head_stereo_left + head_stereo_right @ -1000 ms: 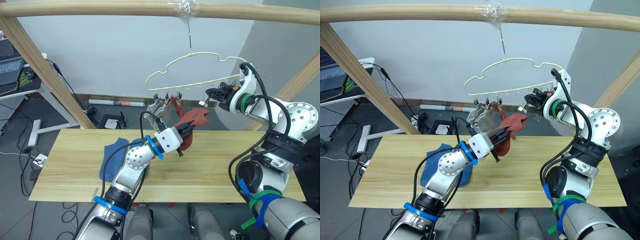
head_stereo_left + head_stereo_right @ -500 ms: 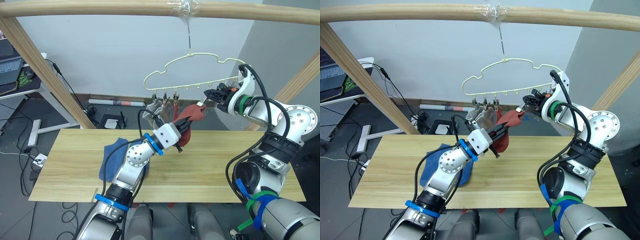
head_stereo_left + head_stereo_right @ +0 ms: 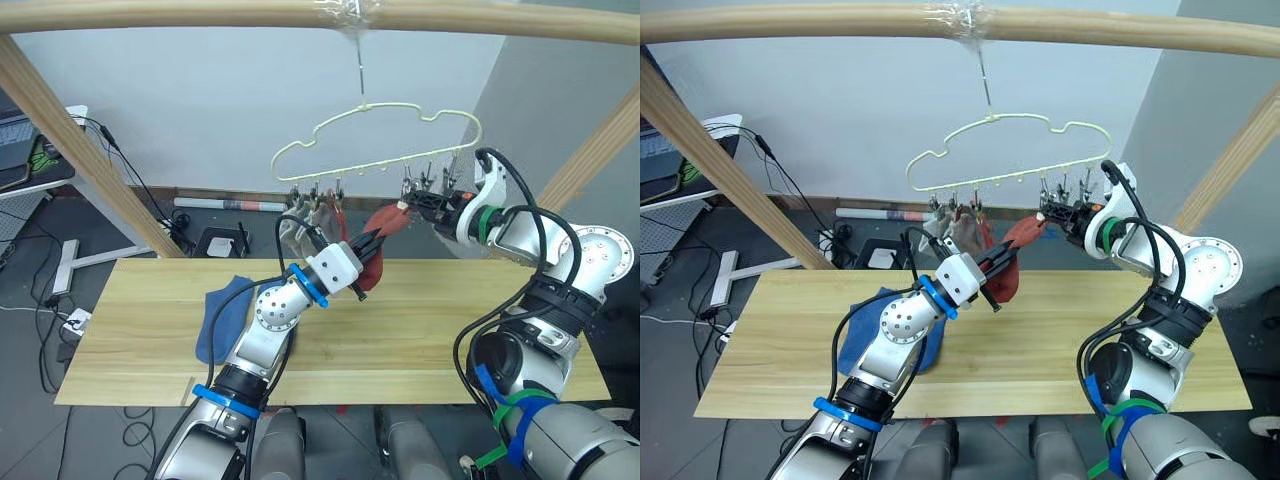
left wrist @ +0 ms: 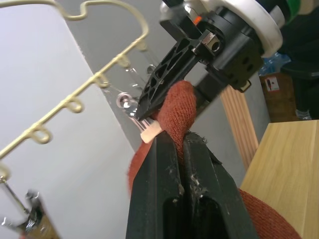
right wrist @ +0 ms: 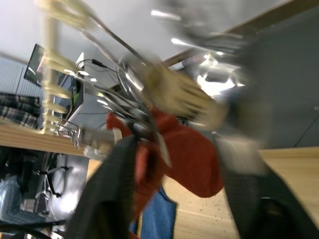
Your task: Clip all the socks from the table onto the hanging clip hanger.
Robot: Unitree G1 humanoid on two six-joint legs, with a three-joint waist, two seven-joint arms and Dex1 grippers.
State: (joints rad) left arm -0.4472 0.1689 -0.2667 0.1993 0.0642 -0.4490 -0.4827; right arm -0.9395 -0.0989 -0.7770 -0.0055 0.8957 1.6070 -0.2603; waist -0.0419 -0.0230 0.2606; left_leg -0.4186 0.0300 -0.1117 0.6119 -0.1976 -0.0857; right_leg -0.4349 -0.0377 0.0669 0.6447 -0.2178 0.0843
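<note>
Light yellowish wood planks make up the table (image 3: 420, 330), which runs left to right beneath a round wooden frame pole (image 3: 200, 14) overhead. From that pole hangs the pale-yellow clip hanger (image 3: 380, 135), its cloud-shaped wire carrying a row of small dark clips; a grey sock (image 3: 312, 222) and a rust-red sock (image 3: 341, 218) already dangle from clips toward its left end. On the left part of the table lies a blue sock (image 3: 222, 318), crumpled flat on the planks. Raised above the table's far edge, a second rust-red sock (image 3: 378, 245) is stretched between both arms. The left tool (image 3: 368, 243) has its black fingers (image 4: 169, 179) pressed together on the sock's middle, pinching the fabric. The right tool (image 3: 408, 205) reaches in from the right, its fingers at a clip (image 4: 130, 107) just beside the sock's upper tip, under the hanger's right half; they are spreading open, not squeezing that clip.
</note>
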